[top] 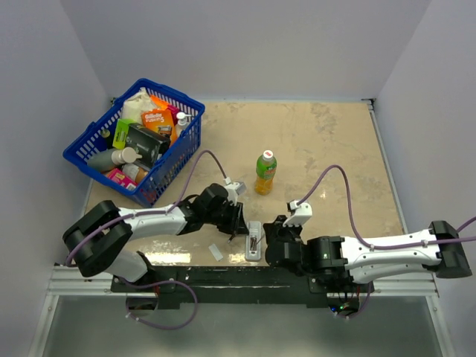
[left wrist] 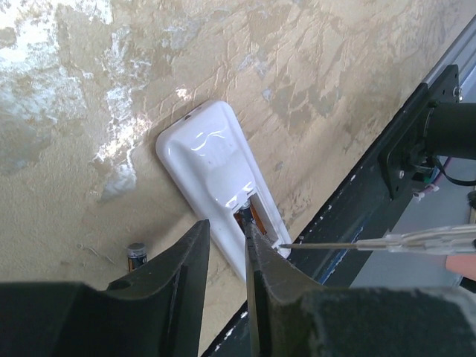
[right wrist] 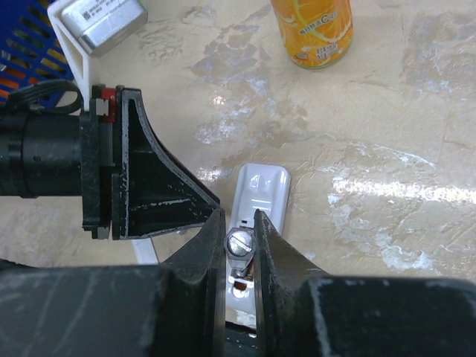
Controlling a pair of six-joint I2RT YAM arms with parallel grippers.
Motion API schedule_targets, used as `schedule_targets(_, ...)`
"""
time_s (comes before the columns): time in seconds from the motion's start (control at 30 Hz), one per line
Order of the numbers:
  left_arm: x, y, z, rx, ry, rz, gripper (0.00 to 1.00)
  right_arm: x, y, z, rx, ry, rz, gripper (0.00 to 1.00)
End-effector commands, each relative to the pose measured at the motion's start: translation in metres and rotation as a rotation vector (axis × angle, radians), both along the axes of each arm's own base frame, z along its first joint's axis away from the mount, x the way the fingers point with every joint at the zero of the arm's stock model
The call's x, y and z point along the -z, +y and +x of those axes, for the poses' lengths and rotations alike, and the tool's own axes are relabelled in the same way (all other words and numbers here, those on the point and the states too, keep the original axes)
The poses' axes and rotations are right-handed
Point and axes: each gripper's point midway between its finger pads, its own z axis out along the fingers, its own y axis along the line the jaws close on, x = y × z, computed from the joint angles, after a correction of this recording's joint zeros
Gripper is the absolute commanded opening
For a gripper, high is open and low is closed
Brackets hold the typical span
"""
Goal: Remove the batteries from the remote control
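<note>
The right end effector (right wrist: 239, 219) is clamping a thin metal tool, with the remote control (right wrist: 262, 192) stretching toward 12 o'clock beneath it. The left end effector (left wrist: 227, 225) is straddling its edge; I cannot tell whether it is gripping.

That remote control (left wrist: 212, 167) is glossy white plastic, smooth and throwing back bright highlights, lying on a table (left wrist: 357, 67) with a mottled beige stone look and a patchy sheen. The tool (right wrist: 239, 245) in the right gripper (right wrist: 239, 216) shows a shiny bare-metal end, while the fingers (right wrist: 201, 253) around it are matt black plastic, scuffed pale along their edges. And a battery (left wrist: 135, 258) on the table, dark wrap with a duller metal cap, plus the basket (top: 82, 152) in blue plastic lattice.
</note>
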Motion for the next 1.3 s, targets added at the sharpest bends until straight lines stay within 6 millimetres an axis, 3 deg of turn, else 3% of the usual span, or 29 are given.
schedule_targets(0.0, 0.0, -0.003, -0.002, 0.015, -0.019, -0.041, 0.3, -0.016, -0.012, 0.008, 0.057, -0.051, 0.024, 0.0)
schedule_targets(0.17, 0.013, 0.0, -0.01, 0.02, 0.018, -0.034, 0.3, -0.008, -0.018, 0.008, 0.075, -0.044, 0.026, 0.0)
schedule_targets(0.77, 0.016, -0.003, -0.014, 0.04, 0.033, -0.049, 0.3, 0.014, -0.018, 0.013, 0.133, -0.058, 0.073, 0.0)
schedule_targets(0.97, 0.019, -0.004, -0.017, 0.042, 0.048, -0.063, 0.3, 0.01, -0.015, 0.012, 0.127, -0.055, 0.095, 0.0)
schedule_targets(1.2, 0.019, -0.004, -0.021, 0.05, 0.056, -0.068, 0.27, -0.016, -0.004, 0.013, 0.102, -0.074, 0.094, 0.0)
schedule_targets(1.27, 0.019, -0.004, -0.02, 0.049, 0.056, -0.066, 0.27, -0.014, -0.005, 0.013, 0.103, -0.071, 0.085, 0.0)
